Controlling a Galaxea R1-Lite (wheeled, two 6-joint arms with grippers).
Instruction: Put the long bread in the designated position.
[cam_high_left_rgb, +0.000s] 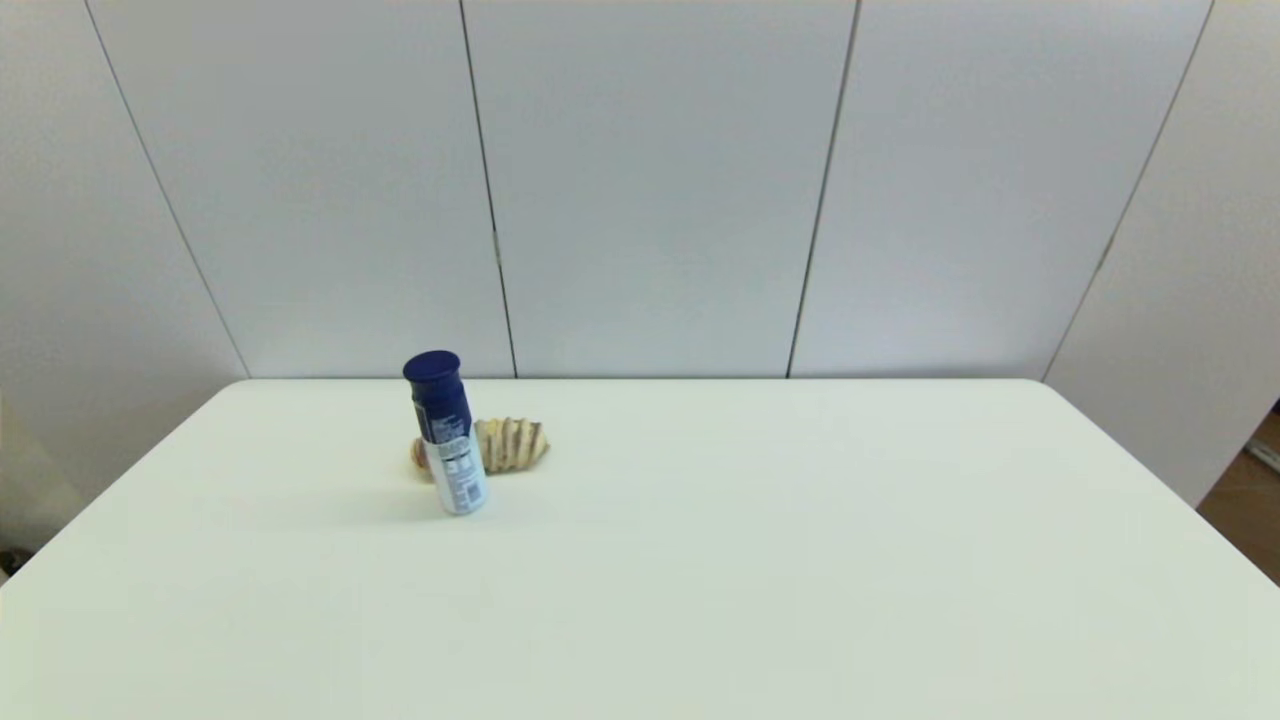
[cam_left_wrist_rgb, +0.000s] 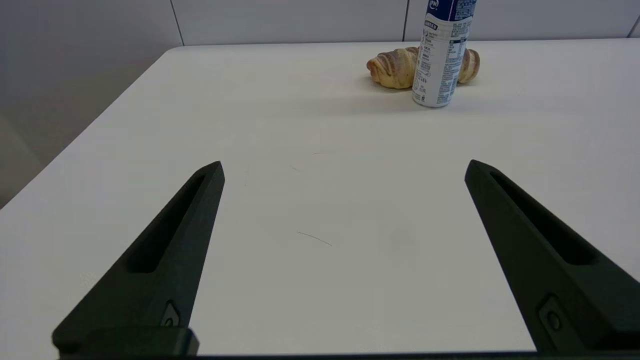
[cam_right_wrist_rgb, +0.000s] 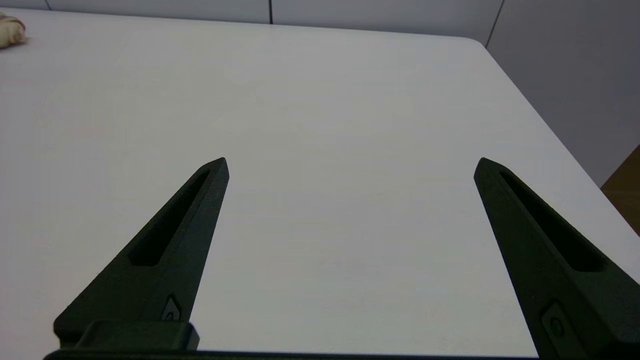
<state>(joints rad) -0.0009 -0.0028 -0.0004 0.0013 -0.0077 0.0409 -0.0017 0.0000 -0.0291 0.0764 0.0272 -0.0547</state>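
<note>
The long bread (cam_high_left_rgb: 510, 444) is seen lying on the bench (cam_high_left_rgb: 700, 560) behind the spray can (cam_high_left_rgb: 447, 432), likely light and soft; its exposed end is best grasped. Both the left end effector (cam_left_wrist_rgb: 342, 167) and the right end effector (cam_right_wrist_rgb: 350, 165) are spread wide, empty.

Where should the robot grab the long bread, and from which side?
Grip the long bread at its exposed end, to the right of the spray can, coming down from above. The upright can stands directly in front of its middle, so a frontal approach would likely knock it over.
</note>
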